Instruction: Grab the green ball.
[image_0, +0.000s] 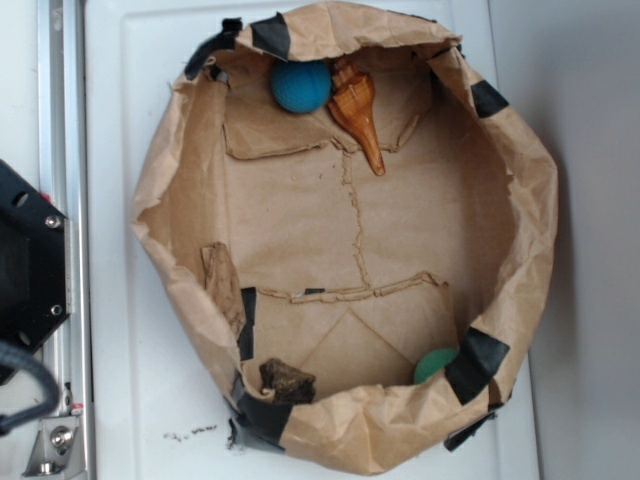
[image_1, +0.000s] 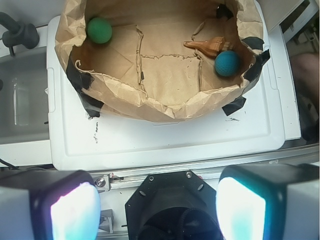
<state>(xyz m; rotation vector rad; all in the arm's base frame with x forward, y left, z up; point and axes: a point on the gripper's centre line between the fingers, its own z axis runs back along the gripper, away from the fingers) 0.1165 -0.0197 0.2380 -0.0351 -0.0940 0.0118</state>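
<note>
The green ball (image_0: 434, 365) is small and smooth and lies in a corner of the brown paper bag (image_0: 175, 300), partly hidden by the bag's wall and a strip of black tape. In the wrist view the green ball (image_1: 99, 30) shows whole at the bag's far left corner. My gripper (image_1: 157, 205) hangs well short of the bag (image_1: 165, 107), over the robot's black base. Its two fingers (image_1: 75, 210) stand wide apart with nothing between them. The exterior view does not show the gripper.
A larger textured blue ball (image_0: 301, 85) (image_1: 227, 63) lies in the bag's other corner beside a brown shell-shaped object (image_0: 358, 110) (image_1: 210, 46). A dark brown lump (image_0: 288, 380) sits by the bag wall. The bag rests on a white board (image_0: 130, 400) (image_1: 150, 140).
</note>
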